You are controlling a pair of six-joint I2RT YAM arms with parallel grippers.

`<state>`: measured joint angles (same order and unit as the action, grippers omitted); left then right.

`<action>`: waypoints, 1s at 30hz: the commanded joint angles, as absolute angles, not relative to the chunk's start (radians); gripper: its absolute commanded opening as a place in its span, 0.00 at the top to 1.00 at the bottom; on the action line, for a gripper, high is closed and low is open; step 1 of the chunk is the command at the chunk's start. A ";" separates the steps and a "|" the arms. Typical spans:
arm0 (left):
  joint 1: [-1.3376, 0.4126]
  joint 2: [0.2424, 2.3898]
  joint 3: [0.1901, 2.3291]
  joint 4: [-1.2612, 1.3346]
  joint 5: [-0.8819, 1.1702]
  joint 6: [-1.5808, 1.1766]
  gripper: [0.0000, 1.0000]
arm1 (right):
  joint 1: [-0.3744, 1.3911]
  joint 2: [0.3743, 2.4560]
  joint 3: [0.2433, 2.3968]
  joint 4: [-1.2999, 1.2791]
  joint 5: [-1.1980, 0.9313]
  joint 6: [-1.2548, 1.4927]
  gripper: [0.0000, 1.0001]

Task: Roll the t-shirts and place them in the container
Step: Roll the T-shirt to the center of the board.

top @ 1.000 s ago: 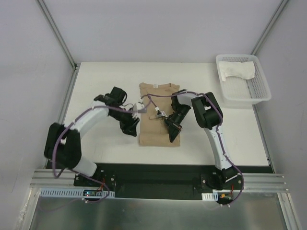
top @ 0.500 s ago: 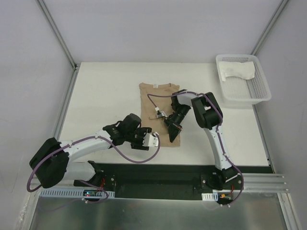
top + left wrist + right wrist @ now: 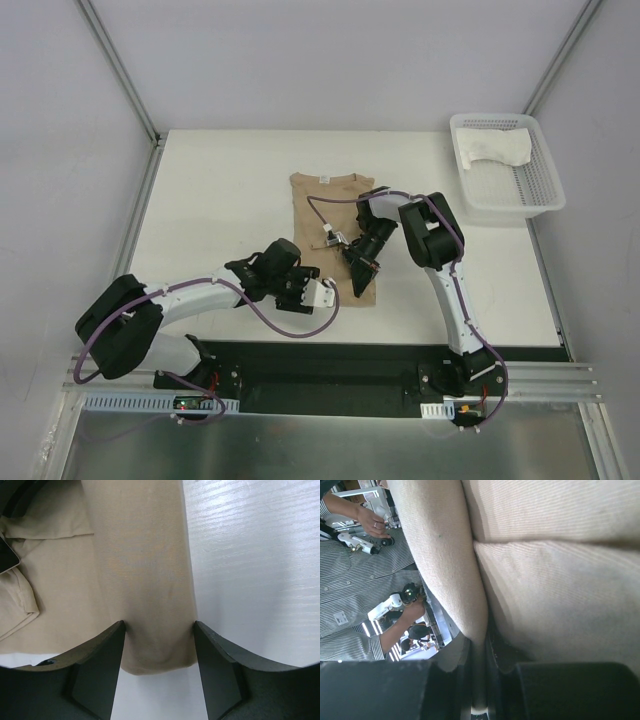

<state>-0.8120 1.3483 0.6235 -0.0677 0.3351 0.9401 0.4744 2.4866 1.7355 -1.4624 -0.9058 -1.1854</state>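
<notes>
Watching the feed here. The tan t-shirt point(image 3: 340, 215) is lying folded into a long strip in the middle of the table point(image 3: 220, 190), collar end away from the arms. The left gripper point(image 3: 305, 293) is down at its near-left corner. Its fingers point(image 3: 95, 670) are apart, with a band of the shirt's edge running flat between them, so it's not gripping anything. The right gripper point(image 3: 360, 283) is over the near-right part of the shirt, pinched tight on a raised fold of the tan cloth, and the wrist cam shows that pretty clearly. The white t-shirt point(image 3: 495, 150) is bunched up in the white mesh basket point(image 3: 505, 212) at the far-right corner, well apart from both arms.
</notes>
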 commanded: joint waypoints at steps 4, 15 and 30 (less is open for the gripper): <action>-0.821 1.402 0.660 -0.130 0.370 0.980 0.43 | 0.474 2.533 1.759 -1.657 -0.813 -1.207 0.91; -0.812 1.477 0.698 -0.161 0.351 0.950 0.36 | 0.468 2.539 1.766 -1.657 -0.816 -1.195 0.91; -0.815 1.225 0.676 -0.233 0.393 0.847 0.34 | 0.468 2.540 1.770 -1.657 -0.816 -1.190 0.91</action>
<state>-0.8104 1.1721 0.6716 -0.1612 0.3359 0.8536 0.4744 2.4969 1.7523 -1.4700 -0.8967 -1.1618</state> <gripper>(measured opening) 0.659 0.130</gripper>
